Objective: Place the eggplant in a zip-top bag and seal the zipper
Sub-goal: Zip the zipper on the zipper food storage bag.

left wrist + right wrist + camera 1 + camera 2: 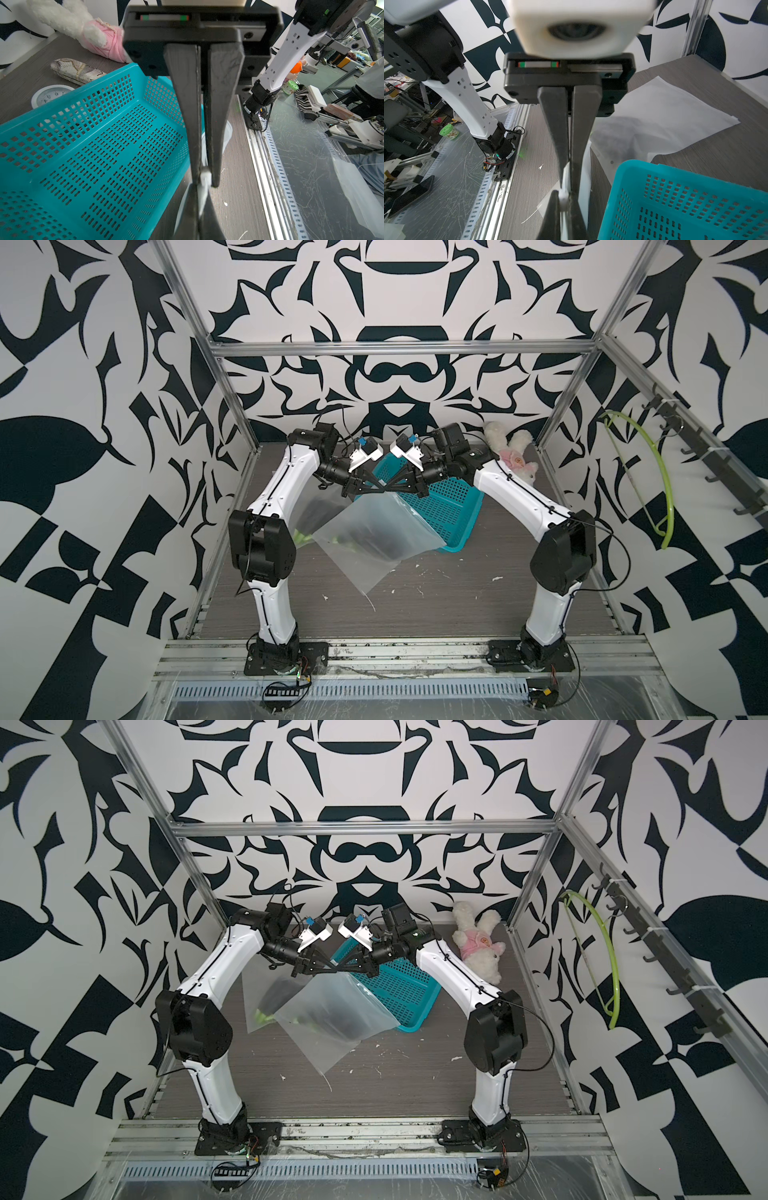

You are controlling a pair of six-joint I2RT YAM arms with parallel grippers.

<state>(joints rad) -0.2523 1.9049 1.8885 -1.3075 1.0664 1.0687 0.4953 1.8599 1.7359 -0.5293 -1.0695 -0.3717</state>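
The bench in front of the basket lies open. The hanging bag blocks the basket's front corner; a plush rabbit lies behind the basket.

Translucent, slightly glossy plastic zip-top bag; teal plastic basket (smooth, perforated); matt wood-grain table.

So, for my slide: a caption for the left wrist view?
Left gripper shut on the zip-top bag, beside a teal basket.

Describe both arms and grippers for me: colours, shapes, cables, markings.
Left arm and right arm match: white curved shells, bulky black joints, a thin black cable clipped along each. Left gripper and right gripper: black block bodies, long tapered black fingers, a silver strip with red-green ends.
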